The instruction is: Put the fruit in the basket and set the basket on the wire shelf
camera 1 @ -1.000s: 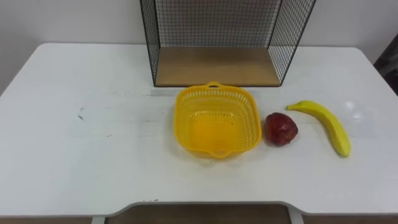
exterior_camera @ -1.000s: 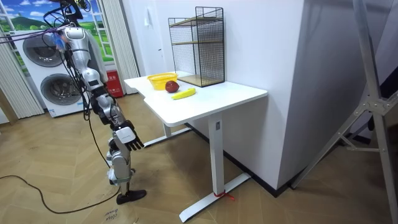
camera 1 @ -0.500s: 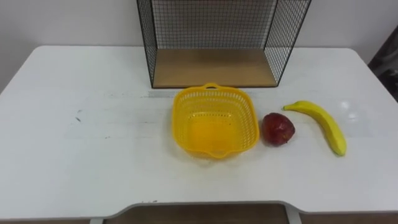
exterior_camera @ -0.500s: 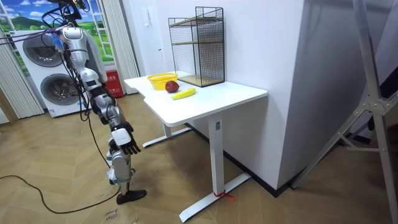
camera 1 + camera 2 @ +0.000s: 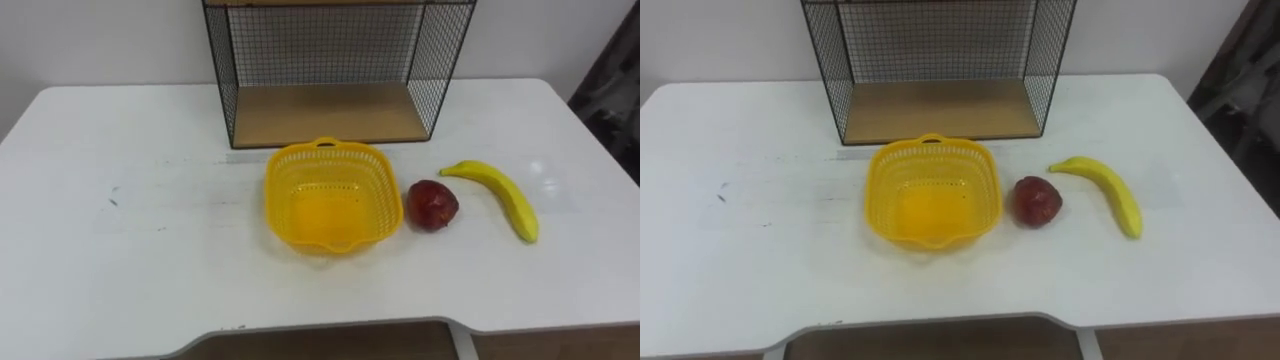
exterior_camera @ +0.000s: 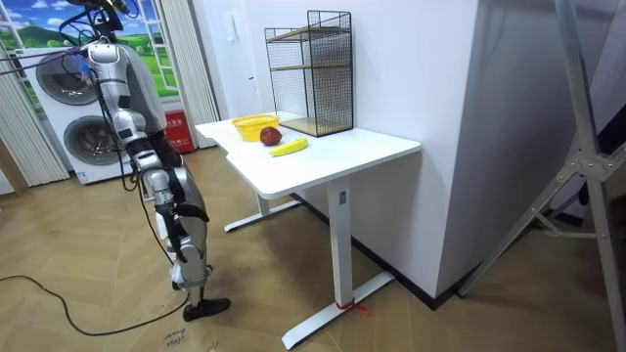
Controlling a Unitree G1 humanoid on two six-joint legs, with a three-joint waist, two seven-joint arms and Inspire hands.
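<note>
A yellow perforated plastic basket [image 5: 275,195] sits empty at centre frame on the white counter [image 5: 120,260]. A dark red apple [image 5: 431,205] lies just beside its right rim, and a yellow banana [image 5: 495,192] lies further right. Behind them stands the black wire shelf with a wooden floor [image 5: 325,112]. The apple looks firm and smooth and is best cupped round its sides. The banana bruises, so take it mid-length. The basket seems light and flexible; grip its rim. In the room view the right hand [image 6: 186,210] hangs low, and it is fully open.

Head eyes close above table [image 5: 100,270], room view distant
</note>
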